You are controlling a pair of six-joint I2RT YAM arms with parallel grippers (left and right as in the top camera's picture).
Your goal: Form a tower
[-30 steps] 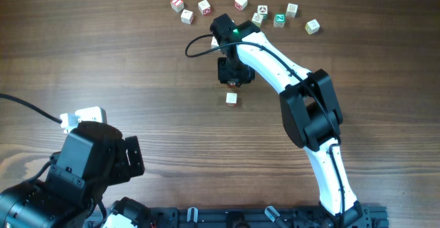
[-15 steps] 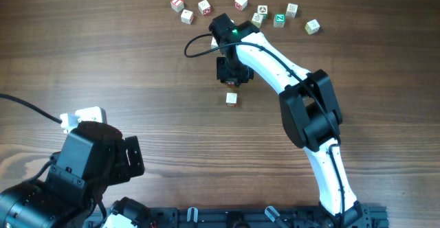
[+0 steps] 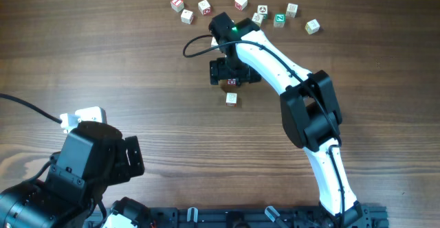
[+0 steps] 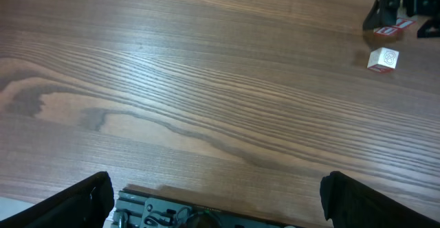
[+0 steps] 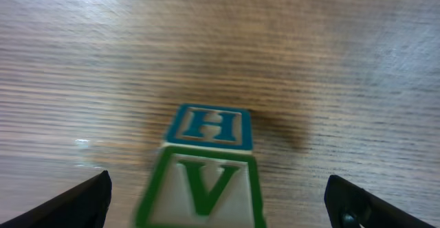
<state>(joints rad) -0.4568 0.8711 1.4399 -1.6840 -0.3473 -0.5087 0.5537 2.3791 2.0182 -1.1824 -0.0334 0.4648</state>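
Observation:
Seen from above, the tower shows only as a red-marked cube top (image 3: 230,83) between the spread fingers of my right gripper (image 3: 232,77). Its height cannot be told from there. In the right wrist view a blurred green V face (image 5: 203,187) sits close between the wide-apart fingertips (image 5: 75,200) of that open gripper (image 5: 220,211), touching neither. A blue H face (image 5: 208,126) lies just beyond the V face, touching it. A loose pale cube (image 3: 232,99) rests just in front of the tower, also visible as a cube (image 4: 383,58) in the left wrist view. My left gripper (image 4: 220,200) is open and holds nothing.
Several loose cubes lie in a row at the far edge, from a red-marked one (image 3: 177,4) through a green one (image 3: 279,20) to a pale one (image 3: 313,27). The left arm (image 3: 89,163) fills the near left corner. A black cable (image 3: 196,48) loops beside the right wrist.
The right gripper's jaws have sprung apart around the red-marked cube, which stays where it was. The left arm has not moved.

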